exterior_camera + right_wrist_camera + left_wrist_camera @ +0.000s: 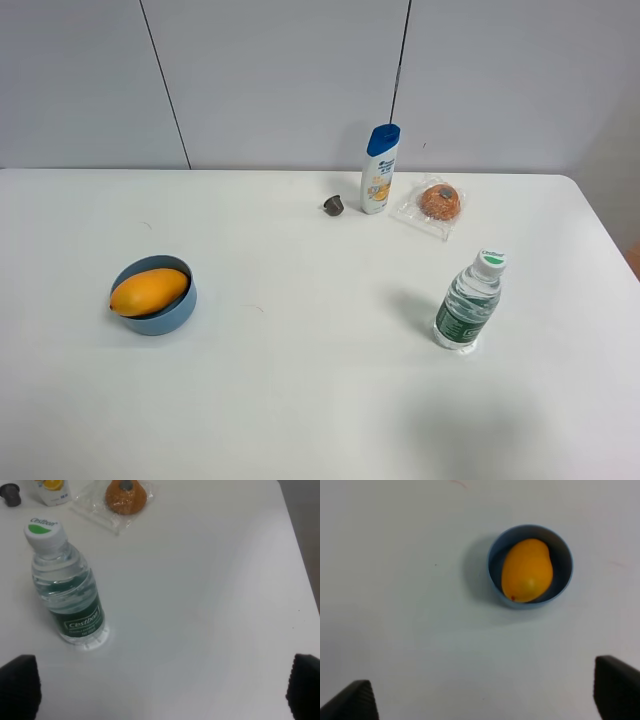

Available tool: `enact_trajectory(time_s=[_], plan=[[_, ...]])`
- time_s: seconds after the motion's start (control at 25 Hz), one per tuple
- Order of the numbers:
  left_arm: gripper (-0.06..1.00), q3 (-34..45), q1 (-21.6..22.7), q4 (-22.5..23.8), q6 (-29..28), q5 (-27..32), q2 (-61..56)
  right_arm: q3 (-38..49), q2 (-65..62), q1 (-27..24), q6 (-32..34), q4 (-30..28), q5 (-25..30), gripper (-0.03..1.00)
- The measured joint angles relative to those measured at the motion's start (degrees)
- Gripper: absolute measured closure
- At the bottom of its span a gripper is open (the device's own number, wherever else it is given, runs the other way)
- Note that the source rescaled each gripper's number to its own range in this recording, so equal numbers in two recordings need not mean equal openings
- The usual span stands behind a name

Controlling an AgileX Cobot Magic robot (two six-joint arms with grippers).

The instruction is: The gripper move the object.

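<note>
The orange-yellow mango [148, 291] lies in a blue bowl [174, 310] on the left of the white table. It also shows in the left wrist view [527, 570], inside the bowl [564, 562]. My left gripper [482, 695] is open and empty, well apart from the bowl; only its two black fingertips [350, 701] show. My right gripper [160, 687] is open and empty, well short of the water bottle [67, 587]; its black fingertips [305, 686] sit at the frame corners. Neither arm shows in the exterior high view.
A water bottle [468, 301] stands at the right. At the back stand a white and blue shampoo bottle [379, 169], a small dark cap [333, 205] and a wrapped round snack [438, 202]. The table's right edge [300, 565] is near the right gripper.
</note>
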Motion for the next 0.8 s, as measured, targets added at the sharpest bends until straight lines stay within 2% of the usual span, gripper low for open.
enact_trajectory(time_s=[0.24,0.48,0.64,0.8], plan=[[0.32,8.4,0.0,0.0,2.1,0.1,-10.3,0.0,0.0,0.0,0.0,0.0,0.0,-0.03],[0.32,17.6,0.0,-0.1,2.2,-1.6,-14.7,0.0,0.0,0.0,0.0,0.0,0.0,-0.03],[0.32,20.9,0.0,-1.1,2.2,-2.5,-15.8,0.0,0.0,0.0,0.0,0.0,0.0,-0.03],[0.32,22.6,0.0,-3.0,2.2,-6.0,-16.6,0.0,0.0,0.0,0.0,0.0,0.0,-0.03]])
